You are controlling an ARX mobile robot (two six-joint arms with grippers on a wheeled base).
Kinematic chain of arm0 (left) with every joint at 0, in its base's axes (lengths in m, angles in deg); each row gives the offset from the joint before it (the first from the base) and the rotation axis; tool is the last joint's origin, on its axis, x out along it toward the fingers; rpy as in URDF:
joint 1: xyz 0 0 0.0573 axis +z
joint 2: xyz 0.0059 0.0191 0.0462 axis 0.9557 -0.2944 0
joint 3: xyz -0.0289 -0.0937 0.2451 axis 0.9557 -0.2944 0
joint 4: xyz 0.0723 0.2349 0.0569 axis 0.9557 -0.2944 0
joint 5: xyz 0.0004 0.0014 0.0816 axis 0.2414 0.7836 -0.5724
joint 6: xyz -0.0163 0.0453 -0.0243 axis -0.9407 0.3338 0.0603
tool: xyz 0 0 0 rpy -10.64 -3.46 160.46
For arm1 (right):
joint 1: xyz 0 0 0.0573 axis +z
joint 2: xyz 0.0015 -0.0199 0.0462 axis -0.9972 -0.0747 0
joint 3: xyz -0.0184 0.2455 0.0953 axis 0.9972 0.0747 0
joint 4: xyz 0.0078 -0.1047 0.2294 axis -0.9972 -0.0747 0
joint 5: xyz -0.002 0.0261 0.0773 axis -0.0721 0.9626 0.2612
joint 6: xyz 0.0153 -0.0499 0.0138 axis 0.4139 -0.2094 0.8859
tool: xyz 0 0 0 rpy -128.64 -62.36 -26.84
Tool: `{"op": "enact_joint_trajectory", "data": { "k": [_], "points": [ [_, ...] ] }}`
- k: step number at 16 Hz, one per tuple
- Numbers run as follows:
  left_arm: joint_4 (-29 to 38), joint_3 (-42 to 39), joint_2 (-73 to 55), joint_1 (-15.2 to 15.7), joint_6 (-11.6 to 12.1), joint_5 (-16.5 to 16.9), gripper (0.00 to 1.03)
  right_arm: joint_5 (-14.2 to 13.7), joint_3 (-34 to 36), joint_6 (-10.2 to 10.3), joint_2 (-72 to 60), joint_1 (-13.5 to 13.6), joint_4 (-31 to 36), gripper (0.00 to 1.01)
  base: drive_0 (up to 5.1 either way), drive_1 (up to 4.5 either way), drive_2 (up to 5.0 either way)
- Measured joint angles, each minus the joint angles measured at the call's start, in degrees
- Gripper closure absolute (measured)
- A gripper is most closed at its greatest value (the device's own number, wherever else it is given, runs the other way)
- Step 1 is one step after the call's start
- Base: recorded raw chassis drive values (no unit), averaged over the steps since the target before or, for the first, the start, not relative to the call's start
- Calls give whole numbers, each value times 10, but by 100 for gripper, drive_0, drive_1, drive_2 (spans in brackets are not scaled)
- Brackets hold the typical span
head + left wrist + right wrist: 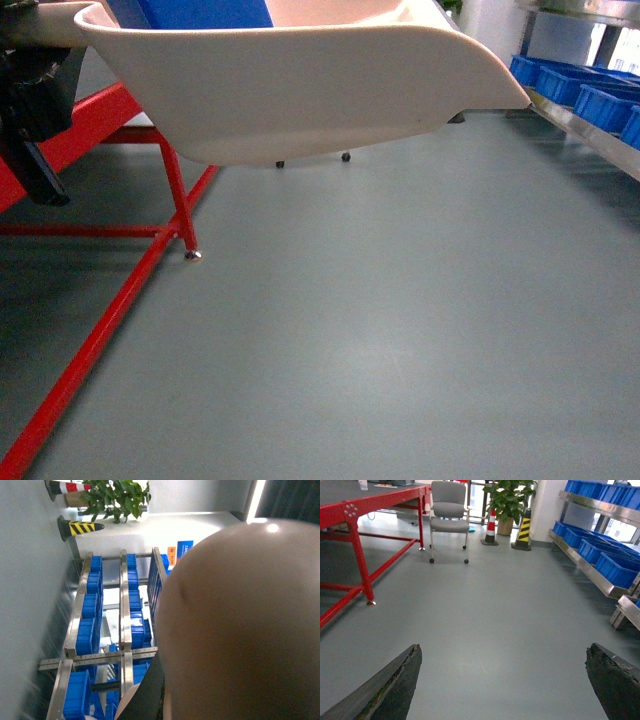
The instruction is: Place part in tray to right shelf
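Head view: the cream tray (300, 85) fills the upper part of the picture, raised above the grey floor (400, 330), its curved underside toward the camera and its lip pointing right. A blue shape (205, 12) shows above its near wall; whether this is the part cannot be told. A dark arm section (30, 110) stands at the far left edge next to the tray's narrow end; the left gripper holds the tray there. A red table frame (120, 270) stands at left. The steel shelf (590, 130) with blue crates (575, 85) runs along the right edge, well apart from the tray.

Left wrist view: the tray's beige surface (245, 625) covers the right of the picture. The shelf rack with blue crates (90, 615) lies beyond. The gripper is closed on the tray.

Right wrist view: the right gripper (505, 680) is spread wide and holds nothing, its two dark fingers (385, 690) at the lower corners over the floor. A grey chair (448, 517), a potted plant (510, 502) and striped posts (524, 530) stand far off.
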Motion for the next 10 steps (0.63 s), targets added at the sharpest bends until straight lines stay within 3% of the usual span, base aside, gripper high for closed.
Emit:
{"op": "enact_joint_trajectory", "data": {
  "k": [10],
  "points": [
    [-2,0,0,-1,0,-1,88,0,0,0,0,0,0,3,486,-259,-259]
  ]
}}
